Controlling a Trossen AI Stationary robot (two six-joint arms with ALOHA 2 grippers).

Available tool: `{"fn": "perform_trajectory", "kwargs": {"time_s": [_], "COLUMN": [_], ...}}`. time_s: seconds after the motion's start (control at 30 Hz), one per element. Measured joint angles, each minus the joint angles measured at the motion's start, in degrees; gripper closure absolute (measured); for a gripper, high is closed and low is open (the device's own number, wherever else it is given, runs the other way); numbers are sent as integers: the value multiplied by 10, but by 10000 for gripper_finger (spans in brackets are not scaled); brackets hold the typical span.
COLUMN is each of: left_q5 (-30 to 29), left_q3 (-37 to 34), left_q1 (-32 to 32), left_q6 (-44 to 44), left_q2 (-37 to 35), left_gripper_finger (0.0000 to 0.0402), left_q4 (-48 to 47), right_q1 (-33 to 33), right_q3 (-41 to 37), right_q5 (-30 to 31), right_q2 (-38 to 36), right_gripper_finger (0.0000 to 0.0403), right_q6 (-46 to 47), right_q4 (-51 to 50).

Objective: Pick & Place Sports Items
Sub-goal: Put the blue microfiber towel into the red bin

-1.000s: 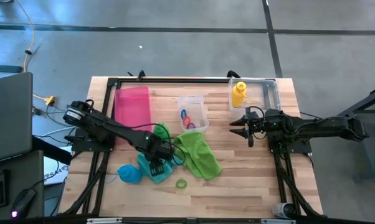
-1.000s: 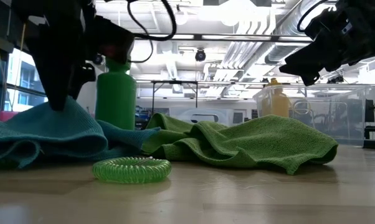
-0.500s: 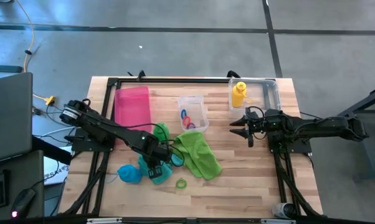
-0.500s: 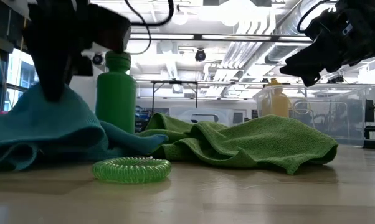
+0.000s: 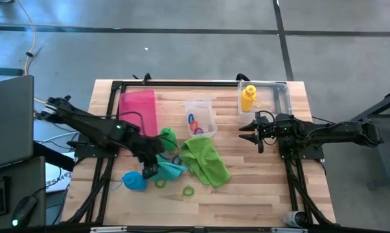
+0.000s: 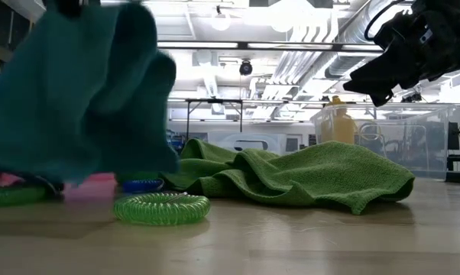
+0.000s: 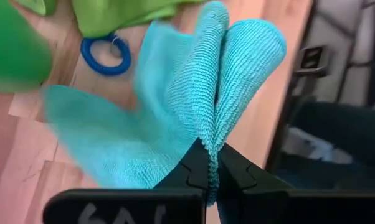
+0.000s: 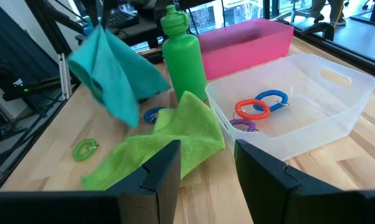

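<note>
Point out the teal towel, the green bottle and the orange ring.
teal towel (image 8: pixel 113 78), right wrist view, middle of the hanging cloth
green bottle (image 8: pixel 182 56), right wrist view, its body
orange ring (image 8: pixel 252 109), right wrist view, its coil, inside the clear box

You have a teal towel (image 7: pixel 175 106) of ribbed, fuzzy matt cloth pinched in the left gripper (image 7: pixel 212 171), whose fingers look like matt black plastic. The lime green towel (image 8: pixel 156 146) is the same soft, napped cloth. Your green bottle (image 8: pixel 183 56) is smooth plastic with a slight sheen. The clear box (image 8: pixel 337 106) is glossy, see-through plastic; the rings (image 8: pixel 253 109) inside it are shiny coiled plastic. The table (image 5: pixel 260 188) is pale, smooth-finished wood.
</note>
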Motion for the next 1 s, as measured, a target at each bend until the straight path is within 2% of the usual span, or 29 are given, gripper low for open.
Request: {"fn": "perform_trajectory", "kwargs": {"time_s": [0.4, 0.7, 1.0], "left_q5": [-8, -20, -76], "left_q3": [50, 79, 81], "left_q1": [-25, -30, 21], "left_q6": [-25, -25, -38], "left_q2": [-157, -215, -248], "left_gripper_finger": [400, 401, 401], "left_q4": [-1, -60, -99], "right_q1": [0, 0, 0], "right_q3": [0, 0, 0], "right_q5": [0, 0, 0], "right_q2": [0, 0, 0], "right_gripper_finger": [261, 261, 261], "right_q6": [0, 0, 0], "right_q4": [-1, -2, -2]}}
